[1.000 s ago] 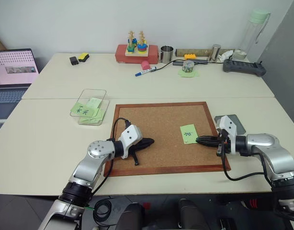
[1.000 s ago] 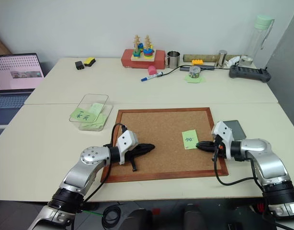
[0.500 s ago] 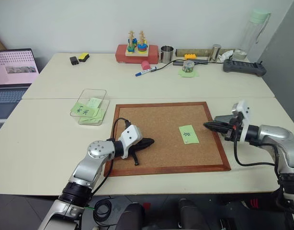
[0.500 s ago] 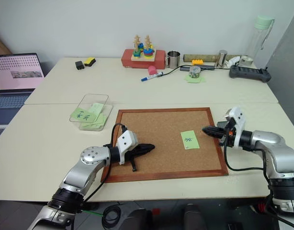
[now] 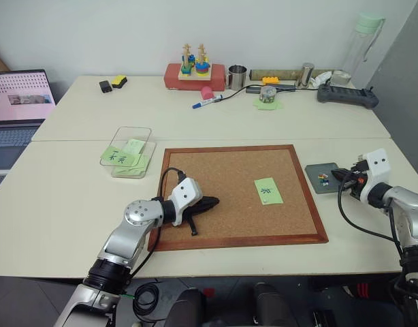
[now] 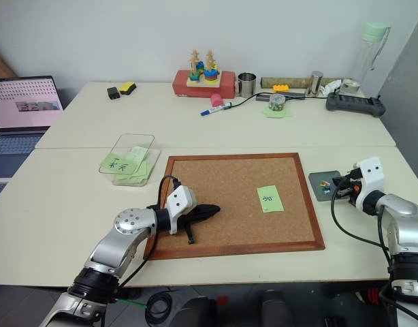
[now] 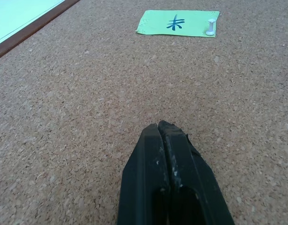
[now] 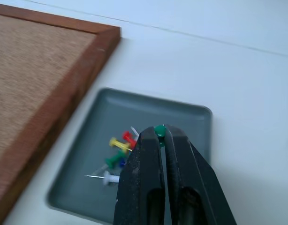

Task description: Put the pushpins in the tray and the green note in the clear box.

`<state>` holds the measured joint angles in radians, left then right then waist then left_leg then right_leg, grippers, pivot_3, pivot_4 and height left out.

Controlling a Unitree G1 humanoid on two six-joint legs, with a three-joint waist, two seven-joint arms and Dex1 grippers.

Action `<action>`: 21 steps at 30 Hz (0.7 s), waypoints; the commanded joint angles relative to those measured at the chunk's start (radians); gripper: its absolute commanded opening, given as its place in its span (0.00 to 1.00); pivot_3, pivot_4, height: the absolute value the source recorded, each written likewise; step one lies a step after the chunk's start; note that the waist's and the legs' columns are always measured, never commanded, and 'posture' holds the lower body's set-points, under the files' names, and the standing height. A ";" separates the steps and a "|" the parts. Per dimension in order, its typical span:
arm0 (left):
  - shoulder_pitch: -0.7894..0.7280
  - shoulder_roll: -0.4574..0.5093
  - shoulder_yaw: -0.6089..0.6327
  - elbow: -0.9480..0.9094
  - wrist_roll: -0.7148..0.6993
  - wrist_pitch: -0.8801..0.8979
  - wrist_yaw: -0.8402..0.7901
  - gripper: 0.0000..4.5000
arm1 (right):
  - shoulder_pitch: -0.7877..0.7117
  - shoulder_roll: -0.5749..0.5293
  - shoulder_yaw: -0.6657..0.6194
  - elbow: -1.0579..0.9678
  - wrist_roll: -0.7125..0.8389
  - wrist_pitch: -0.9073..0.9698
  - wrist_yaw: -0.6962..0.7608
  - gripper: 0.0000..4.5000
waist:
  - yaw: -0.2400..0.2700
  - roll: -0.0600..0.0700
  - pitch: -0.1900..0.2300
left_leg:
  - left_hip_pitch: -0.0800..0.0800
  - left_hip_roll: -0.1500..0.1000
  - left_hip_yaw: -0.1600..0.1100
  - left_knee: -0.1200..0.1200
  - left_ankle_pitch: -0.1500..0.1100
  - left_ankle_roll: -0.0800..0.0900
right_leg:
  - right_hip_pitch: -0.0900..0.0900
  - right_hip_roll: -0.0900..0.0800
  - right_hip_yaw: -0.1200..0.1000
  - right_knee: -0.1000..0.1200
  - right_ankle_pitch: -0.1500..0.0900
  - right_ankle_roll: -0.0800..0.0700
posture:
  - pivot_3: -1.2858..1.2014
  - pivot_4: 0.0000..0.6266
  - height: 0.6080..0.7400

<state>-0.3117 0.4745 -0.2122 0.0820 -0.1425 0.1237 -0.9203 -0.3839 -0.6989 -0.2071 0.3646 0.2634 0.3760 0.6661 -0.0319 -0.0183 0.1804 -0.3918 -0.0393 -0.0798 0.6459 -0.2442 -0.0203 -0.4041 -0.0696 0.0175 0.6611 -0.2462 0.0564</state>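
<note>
Green pushpin clenched in the right gripper — swung from the green note to over the tray; release comes next, left gripper shut, empty.

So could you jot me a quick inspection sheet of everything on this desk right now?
Surface: pale tables with a wood-framed corkboard.
Job's things: green note on the corkboard, held by a white pin; dark grey tray beside the board holds several pushpins; clear box holds other green slips.
Clutter: stacking toy, metal cup, marker, bottle.
End effectors: left end effector shut, held above the cork; right end effector shut on a green pushpin above the tray.
Cables: black cable along the right arm.
Surroundings: laptop, white wall.
</note>
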 commanded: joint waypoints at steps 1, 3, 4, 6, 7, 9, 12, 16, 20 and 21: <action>0.015 0.014 -0.015 0.000 0.024 0.009 -0.003 0.00 | -0.029 -0.012 -0.020 0.035 -0.014 -0.040 -0.011 0.00 | 0.000 0.000 0.000 | 0.000 0.000 0.000 0.000 0.000 0.000 | 0.000 0.000 0.000 0.000 0.000 0.000 | 0.52 0.24 1.00; 0.017 0.013 -0.015 -0.003 0.024 0.010 -0.002 0.00 | -0.035 -0.010 -0.020 0.051 -0.017 -0.045 -0.012 0.00 | 0.000 0.000 0.000 | 0.000 0.000 0.000 0.000 0.000 0.000 | 0.000 0.000 0.000 0.000 0.000 0.000 | 0.52 0.24 1.00; 0.017 0.012 -0.015 -0.003 0.024 0.011 -0.002 0.00 | -0.037 -0.010 -0.020 0.056 -0.017 -0.046 -0.012 0.00 | 0.000 0.000 0.000 | 0.000 0.000 0.000 0.000 0.000 0.000 | 0.000 0.000 0.000 0.000 0.000 0.000 | 0.52 0.24 1.00; 0.017 0.012 -0.015 -0.003 0.024 0.011 -0.002 0.00 | -0.040 -0.010 -0.019 0.061 -0.015 -0.045 -0.010 0.05 | 0.000 0.000 0.000 | 0.000 0.000 0.000 0.000 0.000 0.000 | 0.000 0.000 0.000 0.000 0.000 0.000 | 0.52 0.24 1.00; 0.017 0.012 -0.015 -0.003 0.024 0.011 -0.002 0.00 | -0.041 -0.010 -0.019 0.063 -0.013 -0.044 -0.009 0.11 | 0.000 0.000 0.000 | 0.000 0.000 0.000 0.000 0.000 0.000 | 0.000 0.000 0.000 0.000 0.000 0.000 | 0.52 0.24 1.00; 0.017 0.011 -0.015 -0.003 0.024 0.011 -0.002 0.00 | -0.039 -0.011 -0.017 0.059 -0.008 -0.042 0.001 0.19 | 0.000 0.000 0.000 | 0.000 0.000 0.000 0.000 0.000 0.000 | 0.000 0.000 0.000 0.000 0.000 0.000 | 0.52 0.24 1.00; 0.016 0.011 -0.015 -0.002 0.025 0.011 -0.003 0.00 | -0.031 -0.014 -0.013 0.037 0.000 -0.034 0.022 0.34 | 0.000 0.000 0.000 | 0.000 0.000 0.000 0.000 0.000 0.000 | 0.000 0.000 0.000 0.000 0.000 0.000 | 0.52 0.24 1.00; 0.016 0.011 -0.015 -0.002 0.024 0.010 -0.003 0.00 | -0.027 -0.019 -0.014 0.022 0.002 -0.038 0.041 0.55 | 0.000 0.000 0.000 | 0.000 0.000 0.000 0.000 0.000 0.000 | 0.000 0.000 0.000 0.000 0.000 0.000 | 0.52 0.24 1.00; 0.016 0.010 -0.014 -0.001 0.024 0.009 -0.003 0.00 | -0.022 -0.033 -0.021 0.003 0.002 -0.027 0.054 0.56 | 0.000 0.000 0.000 | 0.000 0.000 0.000 0.000 0.000 0.000 | 0.000 0.000 0.000 0.000 0.000 0.000 | 0.52 0.24 1.00; 0.016 0.010 -0.014 0.000 0.024 0.009 -0.003 0.00 | -0.022 -0.038 -0.028 -0.007 0.011 -0.023 0.063 0.56 | 0.000 0.000 0.000 | 0.000 0.000 0.000 0.000 0.000 0.000 | 0.000 0.000 0.000 0.000 0.000 0.000 | 0.52 0.24 1.00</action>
<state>-0.3113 0.4746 -0.2122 0.0817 -0.1386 0.1239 -0.9203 -0.4037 -0.7059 -0.2066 0.4119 0.2567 0.3541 0.7107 -0.0321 -0.0181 0.1802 -0.3919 -0.0393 -0.0795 0.6459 -0.2442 -0.0203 -0.4041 -0.0695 0.0176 0.6612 -0.2463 0.0564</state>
